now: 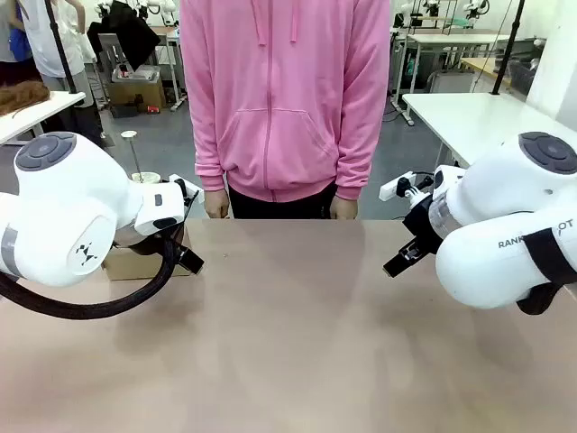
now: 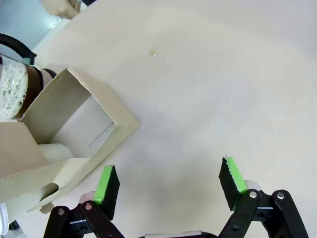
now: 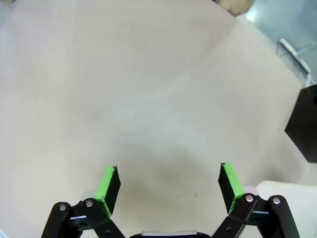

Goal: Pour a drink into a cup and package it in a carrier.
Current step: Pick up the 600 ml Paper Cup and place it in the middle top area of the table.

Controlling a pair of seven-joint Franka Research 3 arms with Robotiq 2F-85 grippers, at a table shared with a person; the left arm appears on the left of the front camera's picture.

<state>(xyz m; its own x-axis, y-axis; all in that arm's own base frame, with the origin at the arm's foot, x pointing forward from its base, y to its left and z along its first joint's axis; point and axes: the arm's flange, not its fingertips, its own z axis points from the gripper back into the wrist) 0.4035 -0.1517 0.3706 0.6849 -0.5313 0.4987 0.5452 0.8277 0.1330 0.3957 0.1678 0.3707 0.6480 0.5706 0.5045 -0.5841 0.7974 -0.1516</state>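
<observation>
Two grippers hang over the table (image 2: 213, 84) with jaws spread wide and nothing between them: the left gripper (image 2: 167, 174) and the right gripper (image 3: 167, 174). Pouring looks not yet begun. I judge this the very start, and the next move calls for one arm to reach for the drink. The carrier (image 2: 94, 91) sits on the table's left side, just beside the left gripper, and its open compartment looks empty. A brown round thing (image 2: 30, 84) sits against its outer side; I cannot tell what it is. A black box (image 3: 304, 121) lies near the right gripper.

The carrier (image 1: 126, 263) stands left on the table (image 1: 288, 334).
</observation>
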